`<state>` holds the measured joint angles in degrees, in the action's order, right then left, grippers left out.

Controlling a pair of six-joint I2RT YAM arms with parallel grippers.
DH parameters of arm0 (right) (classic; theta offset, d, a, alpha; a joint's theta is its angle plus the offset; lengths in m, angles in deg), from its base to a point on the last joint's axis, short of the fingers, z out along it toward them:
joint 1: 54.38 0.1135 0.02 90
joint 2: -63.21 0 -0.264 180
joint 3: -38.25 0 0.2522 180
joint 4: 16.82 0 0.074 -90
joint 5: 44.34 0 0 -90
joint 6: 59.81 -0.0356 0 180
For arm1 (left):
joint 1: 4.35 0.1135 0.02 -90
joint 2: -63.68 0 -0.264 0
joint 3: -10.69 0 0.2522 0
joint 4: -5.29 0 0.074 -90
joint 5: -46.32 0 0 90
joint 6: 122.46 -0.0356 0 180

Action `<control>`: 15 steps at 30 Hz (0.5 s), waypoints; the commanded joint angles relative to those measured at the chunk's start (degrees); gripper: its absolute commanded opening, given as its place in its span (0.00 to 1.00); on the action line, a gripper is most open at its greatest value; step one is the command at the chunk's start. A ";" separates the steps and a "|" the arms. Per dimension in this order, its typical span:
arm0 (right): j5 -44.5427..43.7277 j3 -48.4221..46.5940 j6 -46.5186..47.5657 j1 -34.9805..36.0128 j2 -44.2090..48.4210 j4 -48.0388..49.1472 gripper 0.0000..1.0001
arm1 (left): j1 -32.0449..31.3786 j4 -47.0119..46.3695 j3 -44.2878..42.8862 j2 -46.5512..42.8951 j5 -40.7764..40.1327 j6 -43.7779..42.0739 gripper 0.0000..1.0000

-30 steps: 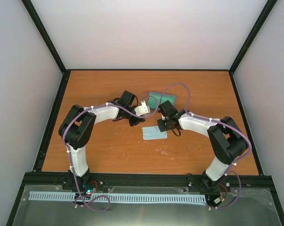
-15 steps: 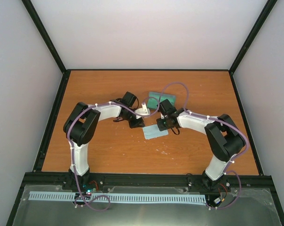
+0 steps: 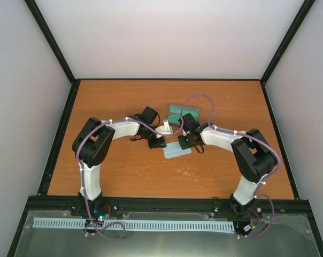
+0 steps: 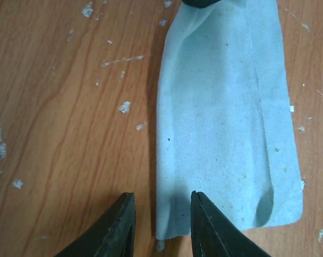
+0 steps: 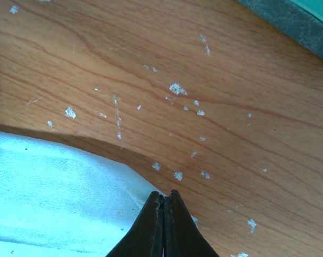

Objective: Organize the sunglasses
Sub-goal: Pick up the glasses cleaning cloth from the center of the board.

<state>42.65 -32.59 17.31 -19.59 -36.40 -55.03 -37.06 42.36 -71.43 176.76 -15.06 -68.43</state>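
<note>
- Change: over the last second both arms have closed in on the cloth [image 3: 176, 151]. The left elbow swung inward and the left end effector [image 4: 161, 195] came down low at the cloth's far left corner.
- Left end effector: jaws apart, gripping nothing. They straddle the cloth's long edge near a corner, with one finger over cloth and the other over bare table [image 3: 124, 171].
- Right end effector [image 5: 162, 199]: fingers pressed together at the cloth's far corner. The edge there is raised with a shadow under it, so it looks pinched.
- Meaning: the work is on the cloth, probably a lift or fold. The glasses are not being handled yet.
- Sunglasses: not visible in any current view, so I cannot tell where they are.
- Materials:
  - The cloth is pale blue, limp and matte, with a fine nap, creases and specks.
  - The case [image 3: 184, 111] is teal-grey and flat.
  - The table is orange wood-grain with white chipped flecks.
</note>
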 commanded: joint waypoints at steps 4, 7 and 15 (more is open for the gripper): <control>-0.61 -1.33 0.32 -0.33 -0.86 -0.07 0.03 | -1.19 2.73 3.08 0.16 -2.50 -1.19 0.26; -0.64 -1.37 0.40 -0.33 -0.87 -0.16 0.03 | -1.79 2.76 3.83 0.15 -2.92 -1.05 0.19; -0.82 -0.72 -0.03 -0.43 -0.62 0.06 0.03 | -2.61 3.27 5.68 0.03 -3.32 -0.62 0.01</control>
<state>42.65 -32.61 17.31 -19.74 -36.42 -55.07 -38.61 40.44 -68.43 175.38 -15.72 -69.08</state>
